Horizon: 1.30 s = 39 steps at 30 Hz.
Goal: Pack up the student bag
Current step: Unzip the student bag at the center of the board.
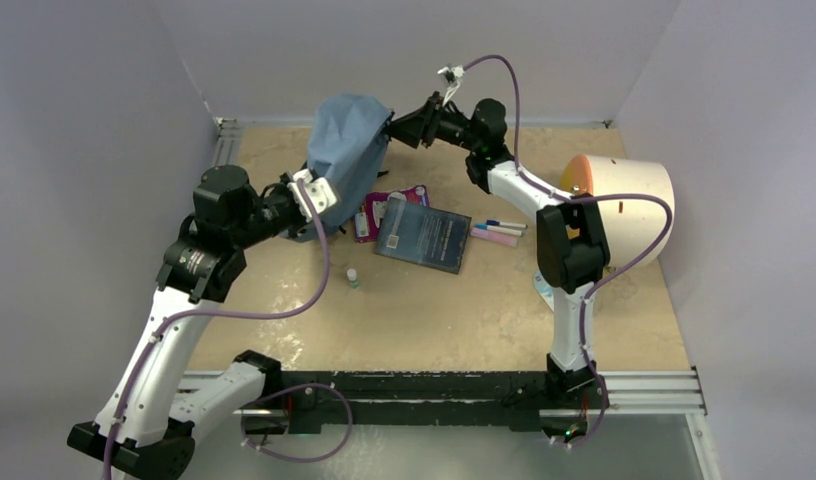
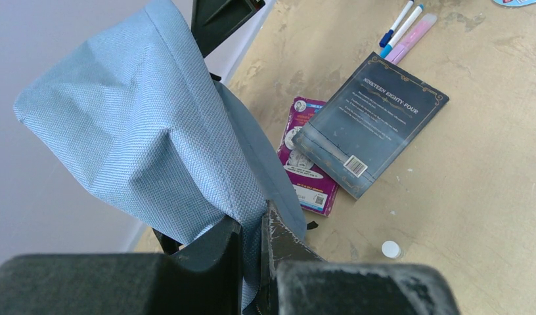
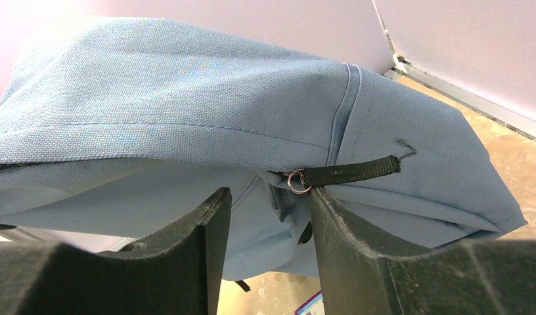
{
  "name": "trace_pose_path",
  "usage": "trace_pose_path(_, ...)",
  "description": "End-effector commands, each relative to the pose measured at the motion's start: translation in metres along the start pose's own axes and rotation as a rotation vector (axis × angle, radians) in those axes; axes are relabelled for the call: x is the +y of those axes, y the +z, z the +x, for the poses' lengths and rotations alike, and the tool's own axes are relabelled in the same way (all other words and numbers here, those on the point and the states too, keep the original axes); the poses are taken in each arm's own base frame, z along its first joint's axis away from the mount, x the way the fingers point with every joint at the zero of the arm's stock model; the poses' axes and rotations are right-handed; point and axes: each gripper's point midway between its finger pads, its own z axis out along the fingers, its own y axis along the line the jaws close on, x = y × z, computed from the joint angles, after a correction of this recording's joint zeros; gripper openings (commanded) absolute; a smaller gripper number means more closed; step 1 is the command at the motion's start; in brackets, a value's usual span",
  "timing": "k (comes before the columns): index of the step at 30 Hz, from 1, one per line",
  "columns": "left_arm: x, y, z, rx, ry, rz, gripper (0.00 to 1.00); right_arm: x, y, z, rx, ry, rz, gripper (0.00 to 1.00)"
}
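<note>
The grey-blue student bag (image 1: pixel 346 150) is held up off the table at the back. My left gripper (image 1: pixel 319 198) is shut on a fold of its fabric; in the left wrist view the cloth (image 2: pixel 140 125) is pinched between the jaws of that gripper (image 2: pixel 252 239). My right gripper (image 1: pixel 396 125) is at the bag's upper right edge with its jaws open. In the right wrist view that gripper (image 3: pixel 268 205) straddles the bag (image 3: pixel 186 98) just below a black zipper pull strap (image 3: pixel 349 172), whose ring sits at the right fingertip (image 3: pixel 321 200).
A dark book (image 1: pixel 424 237), a purple packet (image 1: pixel 376 212), several pens (image 1: pixel 499 230) and a small bottle (image 1: pixel 353 278) lie on the table (image 1: pixel 434 320). A white cylinder with an orange face (image 1: pixel 624 205) stands at the right. Walls stand close behind the bag.
</note>
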Motion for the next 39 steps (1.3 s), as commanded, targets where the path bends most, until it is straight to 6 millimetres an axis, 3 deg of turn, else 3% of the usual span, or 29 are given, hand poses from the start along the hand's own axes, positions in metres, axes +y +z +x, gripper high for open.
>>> trace_pose_path(1, 0.002, -0.005, -0.016, -0.060, 0.040, -0.013, 0.00, 0.023, -0.002, -0.018, -0.023, -0.059, -0.052, 0.52)
trace_pose_path(10, 0.001, -0.005, -0.015, -0.061, 0.039, -0.011, 0.00, -0.002, -0.001, -0.001, 0.006, -0.011, 0.006, 0.49)
trace_pose_path(19, 0.001, -0.005, -0.014, -0.060, 0.045, -0.016, 0.00, -0.010, -0.002, 0.006, 0.018, 0.004, 0.010, 0.54)
trace_pose_path(32, 0.001, -0.004, -0.014, -0.059, 0.045, -0.014, 0.00, -0.016, -0.001, 0.014, 0.033, 0.041, -0.009, 0.52)
trace_pose_path(36, 0.001, -0.003, -0.014, -0.058, 0.045, -0.014, 0.00, -0.013, -0.001, 0.014, 0.033, 0.047, -0.032, 0.47)
trace_pose_path(39, 0.001, -0.003, -0.013, -0.057, 0.045, -0.012, 0.00, -0.009, -0.001, 0.013, 0.033, 0.041, -0.045, 0.37)
